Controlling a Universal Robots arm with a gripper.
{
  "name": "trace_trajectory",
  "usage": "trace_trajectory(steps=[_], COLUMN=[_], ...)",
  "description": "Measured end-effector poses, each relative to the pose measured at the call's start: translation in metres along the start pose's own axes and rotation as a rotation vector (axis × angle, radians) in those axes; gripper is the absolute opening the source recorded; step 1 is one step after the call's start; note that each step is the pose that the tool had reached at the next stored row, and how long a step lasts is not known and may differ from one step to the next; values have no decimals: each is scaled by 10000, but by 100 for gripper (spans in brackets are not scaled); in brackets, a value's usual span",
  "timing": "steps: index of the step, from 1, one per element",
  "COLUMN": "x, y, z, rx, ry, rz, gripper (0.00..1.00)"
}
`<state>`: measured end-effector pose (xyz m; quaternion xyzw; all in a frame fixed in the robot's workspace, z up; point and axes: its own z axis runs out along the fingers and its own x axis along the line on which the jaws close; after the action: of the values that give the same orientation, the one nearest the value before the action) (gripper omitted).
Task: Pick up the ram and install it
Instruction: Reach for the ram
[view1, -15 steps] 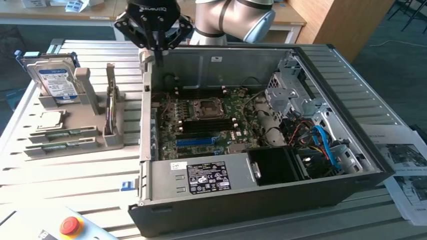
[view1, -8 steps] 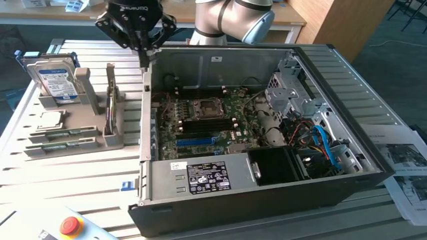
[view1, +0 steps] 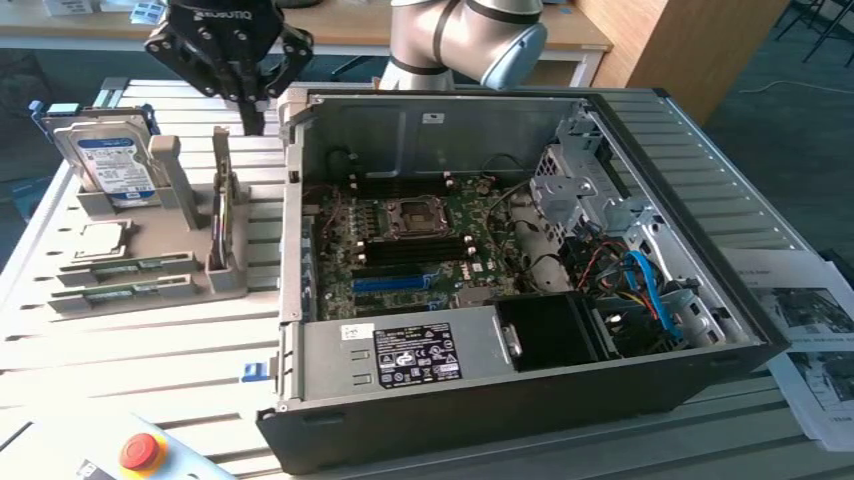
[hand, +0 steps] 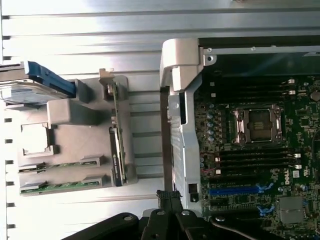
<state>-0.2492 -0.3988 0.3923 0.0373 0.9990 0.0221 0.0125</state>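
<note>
Two ram sticks, thin green boards, stand on edge in the grey holder (view1: 174, 250): one (view1: 127, 268) just behind the other (view1: 118, 294). The wrist view shows them too (hand: 62, 165) (hand: 62, 185). A third thin board (view1: 220, 210) stands on edge in the holder. My gripper (view1: 251, 122) hangs above the holder's far end, beside the open computer case (view1: 534, 380), fingers shut with nothing between them. Its fingertips (hand: 169, 196) come to a point beside the case's side wall. Black memory slots (hand: 255, 157) run beside the CPU socket (hand: 257, 125).
A silver hard drive (view1: 114, 165) stands upright in the holder, and a loose CPU chip (view1: 100, 240) lies beside it. A blue slot strip (view1: 394, 283) sits on the motherboard. A red stop button (view1: 140, 450) is near the front edge. Papers (view1: 814, 340) lie at the exterior view's right.
</note>
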Motion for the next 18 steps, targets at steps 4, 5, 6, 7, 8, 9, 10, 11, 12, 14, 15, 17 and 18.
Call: trace_trajectory(steps=[4,5,6,7,8,9,10,11,12,14,15,17,18], x=[166,206,246,287,328,366,400,429,459,527,564,641,677], y=[-12,-15,-18,-21,-24,-27,-29,-31,-34,-39,-41,-47,-50], z=[-4,-5,-6,-8,-8,-9,-10,-11,-11,-12,-13,-15,-15], rx=[0,0,0,0,0,0,0,0,0,1,0,1,1], ry=[0,0,-1,0,0,0,-1,0,0,0,0,1,0], rz=[1,0,0,2,3,2,1,1,0,2,2,1,1], gripper=[10,10,10,10,10,10,10,10,10,10,10,10,10])
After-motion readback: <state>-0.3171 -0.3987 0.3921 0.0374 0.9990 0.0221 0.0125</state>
